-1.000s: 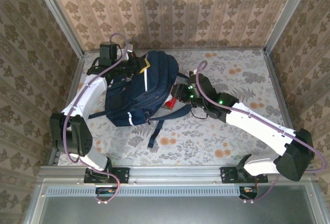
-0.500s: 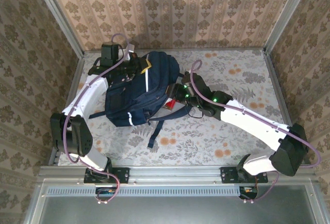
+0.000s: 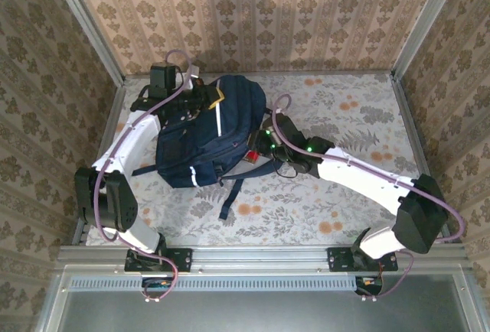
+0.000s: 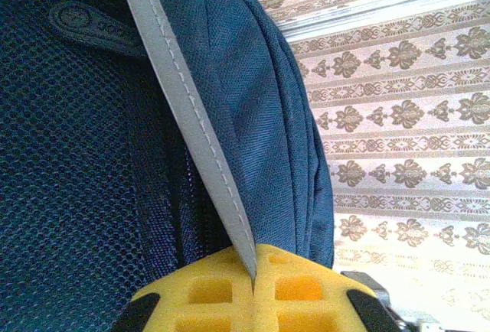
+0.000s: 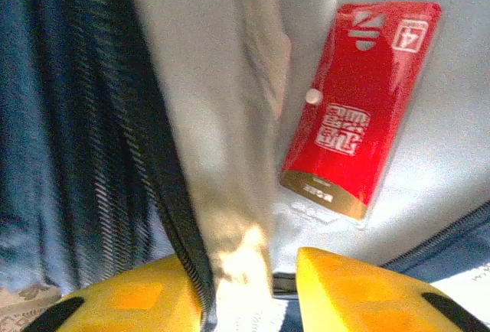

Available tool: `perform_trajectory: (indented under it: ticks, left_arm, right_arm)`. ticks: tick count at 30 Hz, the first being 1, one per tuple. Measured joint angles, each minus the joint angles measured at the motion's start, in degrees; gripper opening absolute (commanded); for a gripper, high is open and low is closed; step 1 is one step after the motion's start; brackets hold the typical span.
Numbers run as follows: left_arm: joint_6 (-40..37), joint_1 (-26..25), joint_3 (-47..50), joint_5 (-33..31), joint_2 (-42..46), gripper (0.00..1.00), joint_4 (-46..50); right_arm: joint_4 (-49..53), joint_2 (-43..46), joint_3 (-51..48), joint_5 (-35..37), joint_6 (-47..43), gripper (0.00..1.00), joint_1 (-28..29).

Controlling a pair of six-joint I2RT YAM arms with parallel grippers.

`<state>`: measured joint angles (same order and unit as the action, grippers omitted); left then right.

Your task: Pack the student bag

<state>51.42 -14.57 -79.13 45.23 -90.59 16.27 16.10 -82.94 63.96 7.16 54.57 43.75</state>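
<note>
Now, student bag (image 3: 200, 137): laid flat on the counter (image 3: 344, 187), left of centre and towards the back wall (image 3: 253, 18); loose straps (image 3: 230, 194) are trailed onto the cloth at its near side.
Counter: covered with a pale floral cloth and enclosed by patterned walls on three sides.
Left fingers (image 4: 264, 290): pressed together, with a grey strip (image 4: 191, 141) of the bag's trim clamped in the seam between them. The strip is seen running up from the yellow fingers across navy fabric and dark mesh.
Left arm (image 3: 130, 137): reached along the bag's left side to its far end, as seen from above.
Right fingers (image 5: 337, 286): held apart, set at the bag's right edge, just inside its opened mouth.
Between the right fingers: the edge of the pale lining (image 5: 222, 156) and the dark zip (image 5: 164, 187) are found. The fabric is met by one finger, while a narrow gap shows at the other, so nothing is clamped.
Red packet (image 5: 360, 110): laid flat on the pale lining inside the bag, beyond the right fingers and apart from them. White markings and a gold band at one end are shown. From above, a red corner is glimpsed at the bag's right edge, just beside the right fingers.
</note>
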Motion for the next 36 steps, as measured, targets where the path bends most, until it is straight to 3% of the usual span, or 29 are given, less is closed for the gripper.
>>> perform_trajectory:
  ticks: [12, 21, 25, 30, 32, 36]
  left_arm:
    - [0.04, 1.53, -0.50, 1.25, 0.02, 0.00, 0.04]
    - [1.46, 1.49, -0.35, 1.40, 0.13, 0.00, -0.33]
    - [3.21, 1.11, -0.31, 1.25, 0.13, 0.00, -1.25]
    - [5.05, -0.85, -0.24, 0.09, -0.57, 0.00, -3.04]
    - [6.12, -1.64, -0.24, -0.20, -1.86, 0.00, -4.31]
    - [8.85, -2.69, -0.17, -1.05, -4.85, 0.00, -7.06]
  right_arm:
    - [-4.55, 1.42, -11.87, -1.90, -1.14, 0.19, -11.39]
    - [-29.11, 12.07, -24.02, -17.79, -12.09, 0.32, -10.58]
    - [-38.47, 12.26, -28.48, -20.26, -21.64, 0.31, -5.79]
    - [-40.17, 9.16, -29.97, -19.63, -31.67, 0.28, 3.43]
    - [-41.92, 6.45, -29.99, -18.03, -33.20, 0.35, 6.05]
    - [-46.82, -1.51, -30.01, -11.15, -35.39, 0.36, 12.26]
